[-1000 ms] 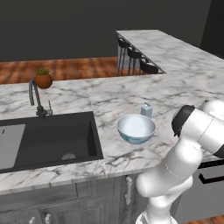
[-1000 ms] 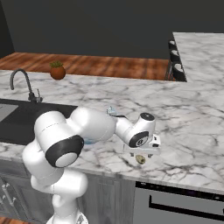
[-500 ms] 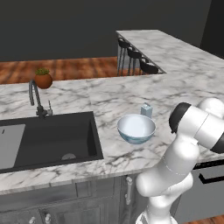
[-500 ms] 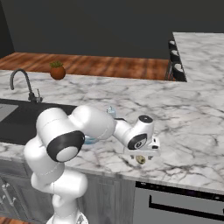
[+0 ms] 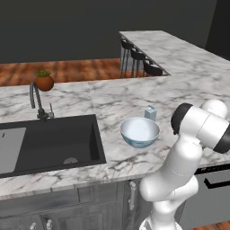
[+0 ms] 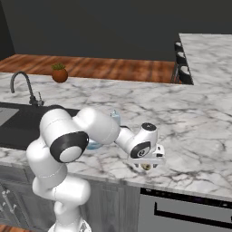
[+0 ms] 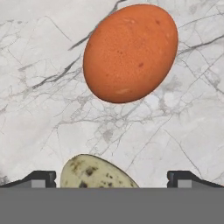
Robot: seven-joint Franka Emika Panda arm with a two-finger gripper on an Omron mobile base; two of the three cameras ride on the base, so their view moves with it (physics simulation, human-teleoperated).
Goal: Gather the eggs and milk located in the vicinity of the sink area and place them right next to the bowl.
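Observation:
My gripper (image 7: 111,177) hangs open just above the marble counter (image 7: 39,109), near its front edge and to the right of the bowl (image 5: 140,131). A pale speckled egg (image 7: 98,173) sits between the wide-apart fingertips (image 7: 43,177), touching neither. A larger orange-brown egg (image 7: 130,52) lies on the marble just beyond it. In the right base view the gripper (image 6: 146,164) has a tan egg (image 6: 146,166) under it. The milk (image 5: 150,113) stands upright right behind the bowl. The pale blue bowl (image 6: 94,144) is mostly hidden by my arm. The black sink (image 5: 49,139) lies further left.
A dark curved faucet (image 5: 37,99) stands at the sink's back edge, with a terracotta plant pot (image 5: 44,81) behind it. A pale board (image 5: 10,150) lies in the sink's left part. Black stools (image 5: 139,56) line the far counter branch.
The hand has drifted slightly left and down over the counter edge while the elbow swung a little. The jaws have stayed open.

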